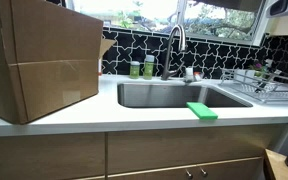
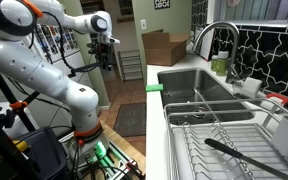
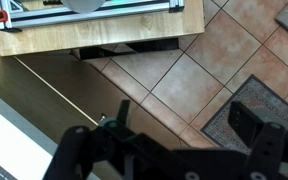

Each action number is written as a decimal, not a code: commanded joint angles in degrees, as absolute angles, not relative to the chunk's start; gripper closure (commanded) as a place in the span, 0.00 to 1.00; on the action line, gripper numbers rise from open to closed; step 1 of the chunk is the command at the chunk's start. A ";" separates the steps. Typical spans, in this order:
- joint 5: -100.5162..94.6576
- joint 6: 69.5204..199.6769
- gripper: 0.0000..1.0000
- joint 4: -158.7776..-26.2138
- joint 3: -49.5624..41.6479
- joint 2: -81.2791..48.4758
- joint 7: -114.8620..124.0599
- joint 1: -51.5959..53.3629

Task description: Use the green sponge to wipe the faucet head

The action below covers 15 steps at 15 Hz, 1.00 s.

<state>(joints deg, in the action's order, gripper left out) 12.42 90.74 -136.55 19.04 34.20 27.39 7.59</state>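
The green sponge (image 1: 201, 111) lies flat on the white counter at the front edge of the sink; in an exterior view it shows as a small green slab (image 2: 155, 88) at the counter's near edge. The faucet head (image 1: 171, 33) is the curved-down end of the steel gooseneck faucet behind the sink, also seen in an exterior view (image 2: 196, 42). My gripper (image 2: 108, 52) hangs high over the floor, well away from the counter. In the wrist view its fingers (image 3: 187, 118) are spread wide and empty above floor tiles.
A big cardboard box (image 1: 44, 60) stands on the counter beside the steel sink (image 1: 174, 95). A dish rack (image 2: 219, 135) with utensils sits on the counter. Two green-labelled bottles (image 1: 142, 68) stand behind the sink. A floor mat (image 3: 259, 100) lies below the gripper.
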 commanded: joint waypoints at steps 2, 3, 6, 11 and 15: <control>12.30 90.69 0.00 -136.48 18.84 34.13 27.49 7.82; 12.30 90.69 0.00 -136.48 18.84 34.13 27.49 7.82; 12.30 90.69 0.00 -136.47 18.84 34.13 27.49 7.82; 12.30 90.69 0.00 -136.47 18.84 34.13 27.49 7.82; 12.34 90.71 0.00 -136.89 18.57 34.54 27.93 7.49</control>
